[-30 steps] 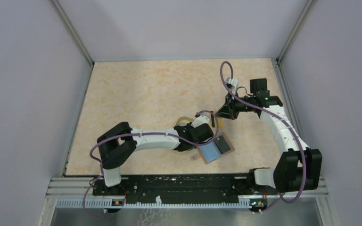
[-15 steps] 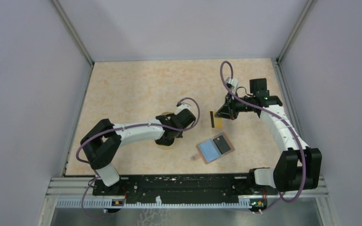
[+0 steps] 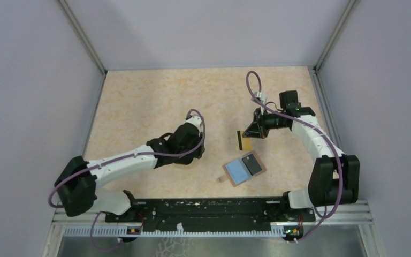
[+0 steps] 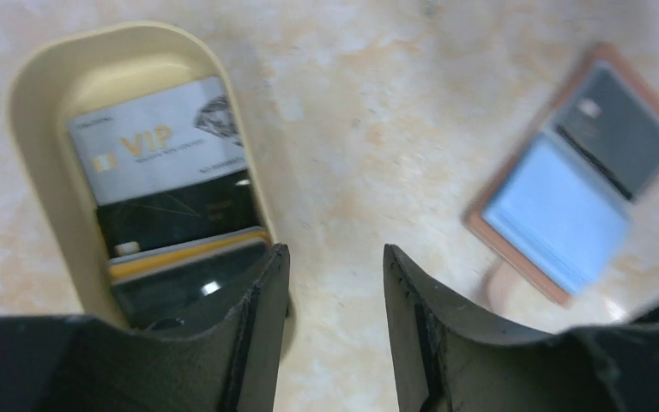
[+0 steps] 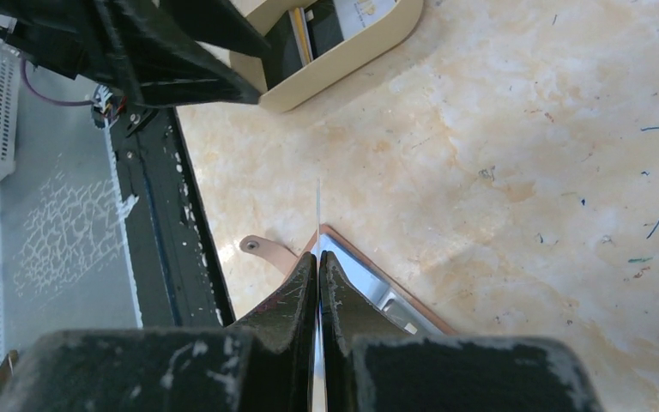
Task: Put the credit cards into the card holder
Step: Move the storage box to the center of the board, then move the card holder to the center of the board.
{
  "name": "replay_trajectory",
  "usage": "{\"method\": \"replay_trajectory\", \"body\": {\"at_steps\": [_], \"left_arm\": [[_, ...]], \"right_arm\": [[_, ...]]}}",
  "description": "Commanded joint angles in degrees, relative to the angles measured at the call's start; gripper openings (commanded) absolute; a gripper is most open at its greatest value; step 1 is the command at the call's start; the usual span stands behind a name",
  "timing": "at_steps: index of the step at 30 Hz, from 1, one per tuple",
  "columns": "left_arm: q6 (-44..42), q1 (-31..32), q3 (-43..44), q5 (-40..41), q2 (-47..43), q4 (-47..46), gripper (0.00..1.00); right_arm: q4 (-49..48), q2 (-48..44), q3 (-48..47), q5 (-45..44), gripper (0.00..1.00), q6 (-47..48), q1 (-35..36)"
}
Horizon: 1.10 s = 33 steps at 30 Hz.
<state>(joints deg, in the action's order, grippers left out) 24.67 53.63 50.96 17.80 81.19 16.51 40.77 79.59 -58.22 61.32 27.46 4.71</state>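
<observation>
Left gripper (image 4: pixel 330 296) hovers at one end of the dish (image 4: pixel 26 103), jaws about half apart, nothing between them. One finger sits over the dish rim, the other over bare table (image 3: pixel 139 107). Cards (image 4: pixel 159 146) lie flat and overlapped in the dish: silver, black, then a yellow-striped one. Risk: closing from here bites the rim instead of a card and drags or tips the dish. Flat stacked cards also offer no free edge, so it could lift two or none.

Card holder (image 3: pixel 244 168) lies open on the table between the arms, blue half on the left and a dark card already in the right half. It's loose, with nothing pinning it.

Right gripper (image 5: pixel 318 270) is clamped tight on the held card (image 3: pixel 243 141), which is edge-on and up off the table near the holder's far edge. Risk: a thin card pinched at one end can pivot or bow on contact. If it misses the pocket mouth, it just shoves the holder across the table. Pocket opening isn't visible, so I can't tell the alignment.
</observation>
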Motion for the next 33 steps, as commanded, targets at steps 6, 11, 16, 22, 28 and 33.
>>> {"method": "replay_trajectory", "body": {"at_steps": [6, 11, 16, 22, 28, 33], "left_arm": [[-1.9, 17.1, -12.8, -10.6, -9.8, -28.2, 0.5], [-18.2, 27.9, -5.0, -2.4, 4.3, -29.6, 0.51], [-32.0, 32.5, 6.8, 4.4, 19.3, -22.7, 0.55], [-36.3, 32.5, 12.4, 11.1, 27.7, -20.1, 0.55], [-36.1, 32.5, 18.1, 15.2, 33.3, -14.5, 0.54], [-34.3, 32.5, 19.4, 18.5, 34.3, -12.5, 0.49]], "right_arm": [[-0.3, -1.0, -0.2, 0.5, 0.0, 1.1, -0.5], [0.3, -0.9, -0.6, 0.0, 0.0, 1.4, -0.7], [1.1, -0.8, -1.0, 0.2, 0.0, 1.8, -1.6], [1.6, -0.7, -1.2, 0.8, 0.0, 1.9, -2.5], [1.8, -0.8, -1.2, 1.1, 0.0, 2.0, -2.5], [1.9, -0.8, -1.2, 1.2, 0.0, 2.0, -2.5]]}}
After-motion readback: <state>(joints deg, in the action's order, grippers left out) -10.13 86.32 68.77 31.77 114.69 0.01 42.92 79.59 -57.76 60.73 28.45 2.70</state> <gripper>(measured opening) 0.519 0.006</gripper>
